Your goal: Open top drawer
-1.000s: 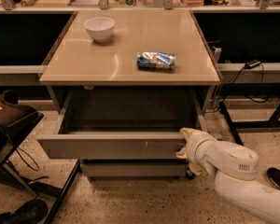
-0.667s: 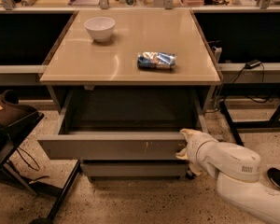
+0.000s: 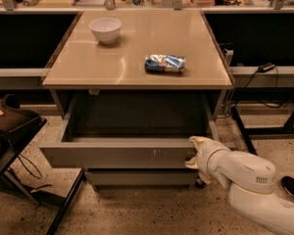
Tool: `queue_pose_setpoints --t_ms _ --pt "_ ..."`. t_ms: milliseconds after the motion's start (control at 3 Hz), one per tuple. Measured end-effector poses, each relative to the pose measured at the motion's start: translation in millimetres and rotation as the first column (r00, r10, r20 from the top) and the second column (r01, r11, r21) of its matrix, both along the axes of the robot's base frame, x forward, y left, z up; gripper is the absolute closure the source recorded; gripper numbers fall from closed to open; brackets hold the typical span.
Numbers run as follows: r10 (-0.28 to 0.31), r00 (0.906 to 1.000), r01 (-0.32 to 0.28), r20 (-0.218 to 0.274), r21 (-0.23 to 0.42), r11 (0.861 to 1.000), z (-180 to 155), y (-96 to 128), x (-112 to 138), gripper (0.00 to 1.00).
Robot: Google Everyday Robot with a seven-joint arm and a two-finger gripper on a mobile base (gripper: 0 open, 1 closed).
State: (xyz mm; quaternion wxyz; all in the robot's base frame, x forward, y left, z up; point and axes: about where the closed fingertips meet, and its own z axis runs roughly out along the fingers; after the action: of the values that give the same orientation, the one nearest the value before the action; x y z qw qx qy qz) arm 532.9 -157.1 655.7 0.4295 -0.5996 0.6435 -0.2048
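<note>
The top drawer (image 3: 117, 153) is a wide grey handleless drawer under the beige table; it stands pulled far out toward me, with pale scratch marks right of centre on its front. Its inside looks dark and shallow. My gripper (image 3: 195, 152) is at the right end of the drawer front, at its top edge, on the white arm that comes in from the lower right. A narrower grey drawer front (image 3: 139, 177) shows below it, shut.
A white bowl (image 3: 105, 30) and a blue drink can (image 3: 165, 63) lie on the beige table top (image 3: 88, 67). A dark chair (image 3: 12, 131) stands at the left. A black frame leg (image 3: 242, 131) and cables are at the right.
The drawer and the gripper stand almost as before; the arm has shifted only slightly at the drawer's right end.
</note>
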Motion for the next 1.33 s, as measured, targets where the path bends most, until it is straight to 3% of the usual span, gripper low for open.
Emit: queue_pose_setpoints --t_ms 667,1333 --pt "0.026 0.9995 -0.026 -0.017 0.030 0.999 -6.4 7.0 -14.6 1.00" --pt "0.043 0.9988 -0.043 -0.023 0.016 0.999 -5.4 9.8 -19.3 1.00"
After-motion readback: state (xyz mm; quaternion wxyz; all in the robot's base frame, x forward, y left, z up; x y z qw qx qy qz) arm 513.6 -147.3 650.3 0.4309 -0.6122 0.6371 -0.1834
